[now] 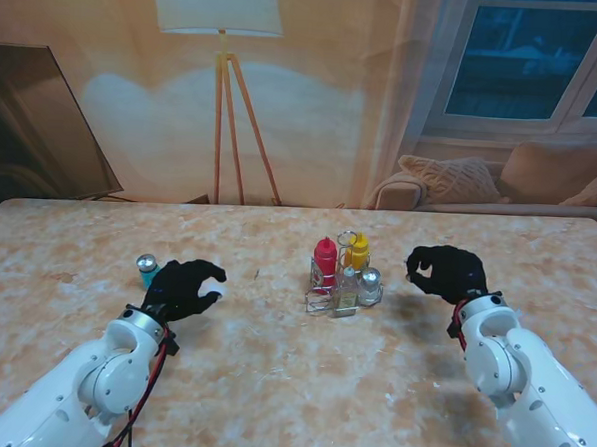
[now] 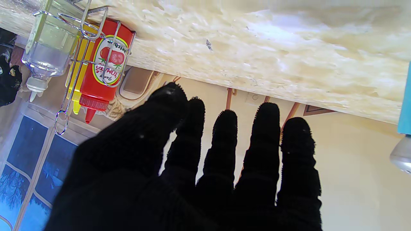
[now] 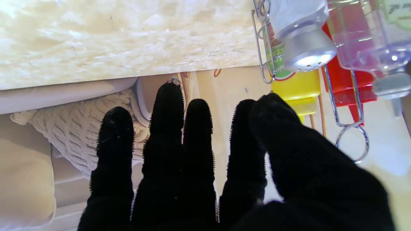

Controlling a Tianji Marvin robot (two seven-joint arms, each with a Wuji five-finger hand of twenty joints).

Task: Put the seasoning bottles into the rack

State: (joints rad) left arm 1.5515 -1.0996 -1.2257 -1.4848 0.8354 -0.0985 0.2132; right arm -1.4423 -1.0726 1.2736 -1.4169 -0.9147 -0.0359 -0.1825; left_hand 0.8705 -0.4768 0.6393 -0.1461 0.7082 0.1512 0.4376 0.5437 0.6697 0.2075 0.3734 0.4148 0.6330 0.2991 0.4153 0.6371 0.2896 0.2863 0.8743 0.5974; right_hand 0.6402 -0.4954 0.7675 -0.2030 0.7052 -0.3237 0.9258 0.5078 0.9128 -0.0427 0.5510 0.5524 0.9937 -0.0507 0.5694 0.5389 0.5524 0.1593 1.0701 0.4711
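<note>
**Four bottles racked, one blue shaker left on the surface**

Seen from the stand camera, a marbled beige surface (image 1: pixel 270 382) fills the lower two thirds of the frame, with a floor lamp, a sofa and a dark window behind it. Just right of centre stands a small silver wire rack with a ring handle (image 1: pixel 343 286). It already holds a red tomato ketchup squeeze bottle (image 1: pixel 325 260), a yellow squeeze bottle (image 1: pixel 359 252), a clear glass bottle with a pale label (image 1: pixel 347 291) and a clear shaker with a silver cap (image 1: pixel 371 283).

One piece remains out — a small blue shaker with a silver cap (image 1: pixel 147 269), upright on the surface at left of centre, well apart from the rack.

The left robot hand (image 1: pixel 183 290), in a black glove, hovers just beside that blue shaker, on its right in the frame. Its fingers are loosely curled and spread, gripping nothing. In the left wrist view the fingers fan out apart and the shaker shows only as a sliver at the right edge.

The right robot hand (image 1: pixel 446 273), also black-gloved, sits right of the rack, near it but not touching, fingers curled yet empty.

Judging by this layout, the task looks mostly done — what is left is to take the blue shaker and set it in the rack. Whether a free slot remains cannot be made out.
</note>
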